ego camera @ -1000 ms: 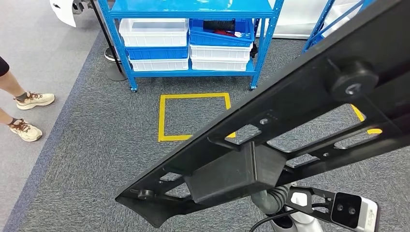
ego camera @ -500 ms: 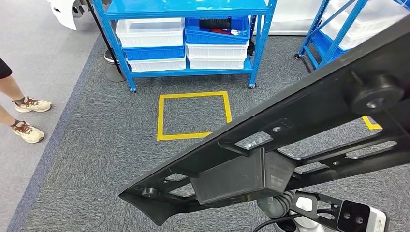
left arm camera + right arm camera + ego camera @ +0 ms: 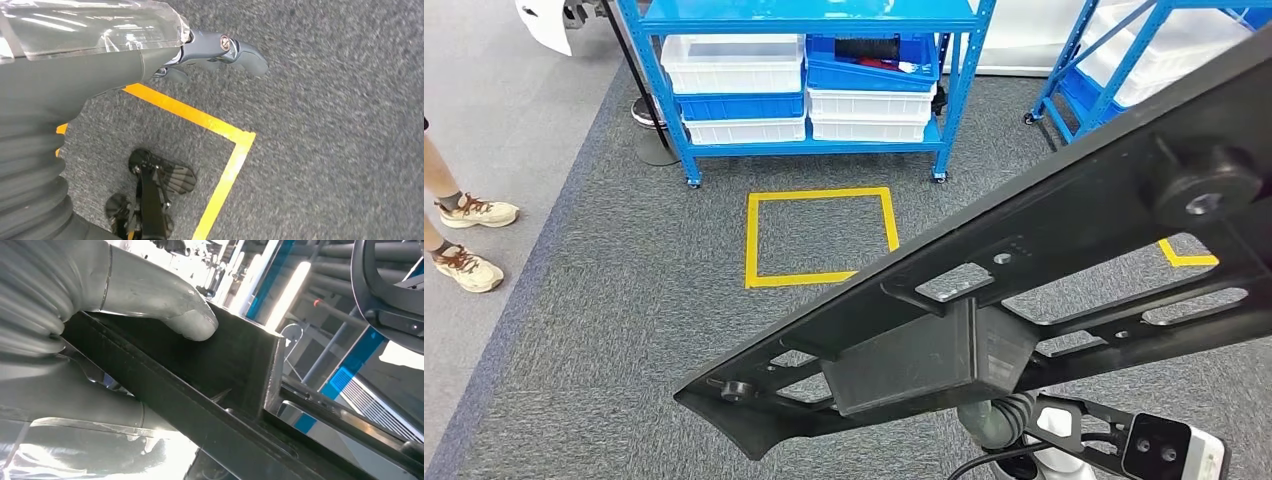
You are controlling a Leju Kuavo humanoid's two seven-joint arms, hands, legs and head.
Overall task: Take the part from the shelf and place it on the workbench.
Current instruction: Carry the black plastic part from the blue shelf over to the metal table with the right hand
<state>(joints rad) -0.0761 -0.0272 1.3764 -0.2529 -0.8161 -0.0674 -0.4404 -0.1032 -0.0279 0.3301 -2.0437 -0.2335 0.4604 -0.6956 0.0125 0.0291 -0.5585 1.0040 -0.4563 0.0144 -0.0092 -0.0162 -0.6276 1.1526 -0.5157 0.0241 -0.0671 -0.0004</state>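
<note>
The right hand [image 3: 125,340] grips the part [image 3: 1024,280], a long black frame with cut-outs and a boxy block on its underside. The thumb presses on the upper edge of the block. The part hangs tilted above the grey carpet [image 3: 624,300], clear of the blue shelf [image 3: 814,20] with its bins. The left hand [image 3: 210,52] holds nothing; its fingers extend loosely over the carpet, beside a yellow tape line [image 3: 200,120].

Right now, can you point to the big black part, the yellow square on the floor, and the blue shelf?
black part [image 3: 1024,250]: head view, on its long flat bar.
yellow square [image 3: 749,240]: head view, on its left tape strip.
blue shelf [image 3: 809,148]: head view, on its bottom front rail.
</note>
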